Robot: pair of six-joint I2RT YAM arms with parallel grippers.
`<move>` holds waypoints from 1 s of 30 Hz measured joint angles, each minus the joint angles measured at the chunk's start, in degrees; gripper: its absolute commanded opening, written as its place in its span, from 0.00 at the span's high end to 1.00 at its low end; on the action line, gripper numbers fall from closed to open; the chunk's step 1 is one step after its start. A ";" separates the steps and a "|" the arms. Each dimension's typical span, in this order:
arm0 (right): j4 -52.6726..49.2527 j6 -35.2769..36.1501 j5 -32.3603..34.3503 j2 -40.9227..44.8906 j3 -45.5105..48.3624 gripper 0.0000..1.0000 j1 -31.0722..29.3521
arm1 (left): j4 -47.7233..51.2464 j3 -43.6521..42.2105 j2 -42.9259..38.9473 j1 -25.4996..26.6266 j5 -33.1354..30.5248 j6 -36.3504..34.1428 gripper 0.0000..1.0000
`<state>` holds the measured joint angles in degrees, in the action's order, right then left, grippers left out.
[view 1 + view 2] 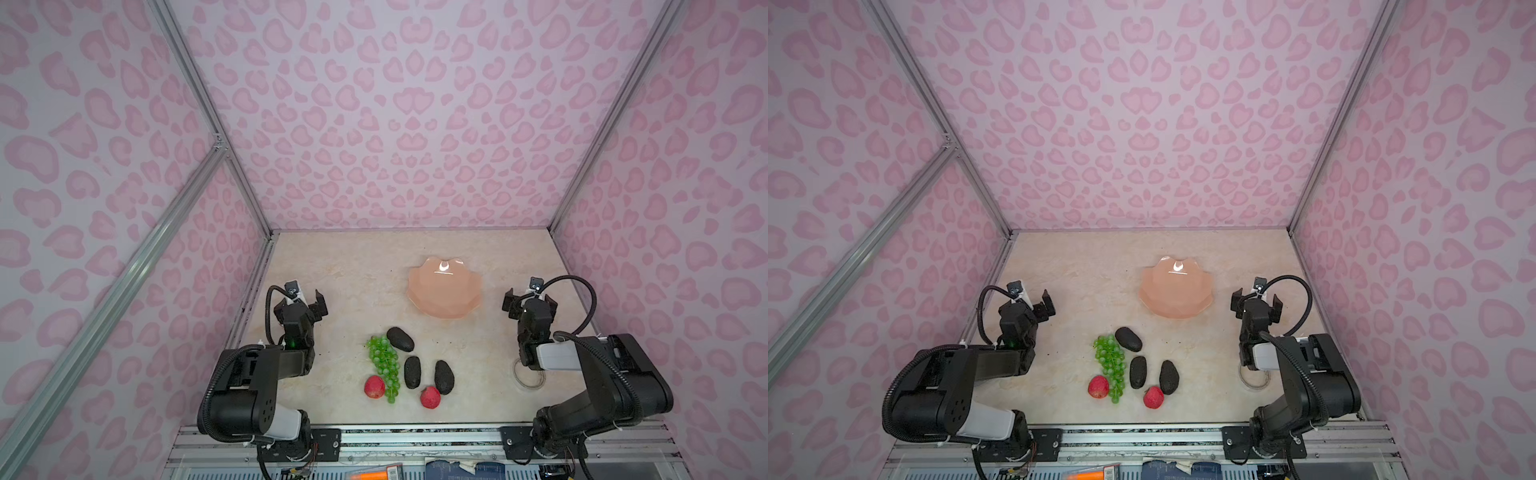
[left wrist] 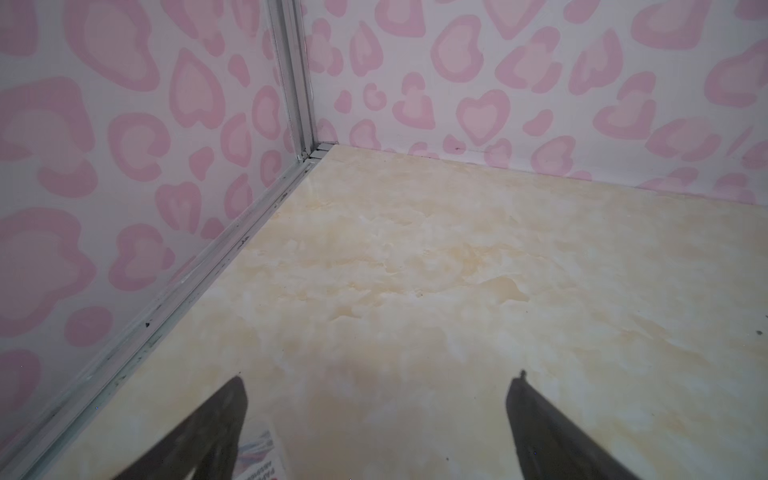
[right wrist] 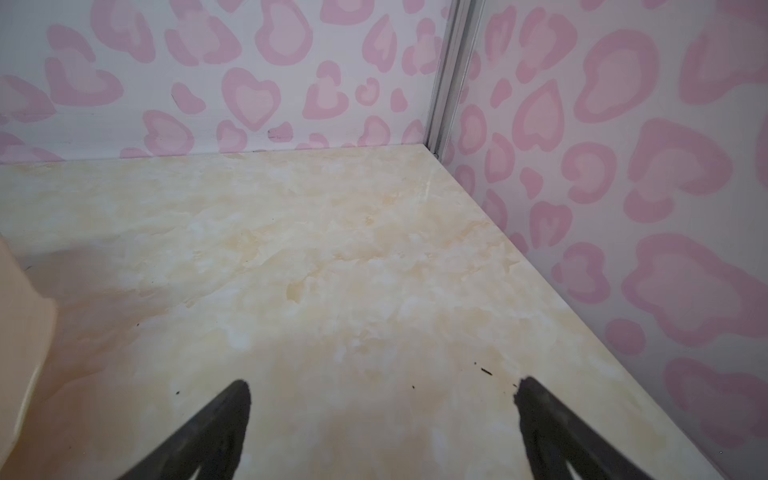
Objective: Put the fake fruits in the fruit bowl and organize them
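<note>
both arms are mostly matte black. the left arm [image 1: 249, 386] has a blocky housing dotted with small round holes [image 1: 266, 409] and a pale grey sleeve [image 1: 286, 419] near its base. a green light [image 1: 292, 343] glows on its forearm. the right arm [image 1: 615, 374] carries a similar light grey section [image 1: 555, 357]. a ribbed black cable [image 1: 269, 307] runs along each arm to a small wrist camera [image 1: 292, 287] on a white bracket, fastened with white cable ties [image 1: 261, 343]. each arm stands on a black base plate [image 1: 326, 442] with silver screws. the left gripper [image 2: 380, 378] and right gripper [image 3: 383, 383] have dark, tapering fingers.
</note>
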<state>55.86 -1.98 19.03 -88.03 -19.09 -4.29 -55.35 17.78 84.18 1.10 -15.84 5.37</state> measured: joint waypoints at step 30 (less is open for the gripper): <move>-0.04 -0.44 -0.61 0.00 -0.22 0.00 0.55 | 0.00 0.00 0.00 0.00 0.02 0.00 0.02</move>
<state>55.81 -2.42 18.41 -88.03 -19.31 -3.75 -55.35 17.78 84.18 1.10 -15.81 5.37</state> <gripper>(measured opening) 0.996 0.977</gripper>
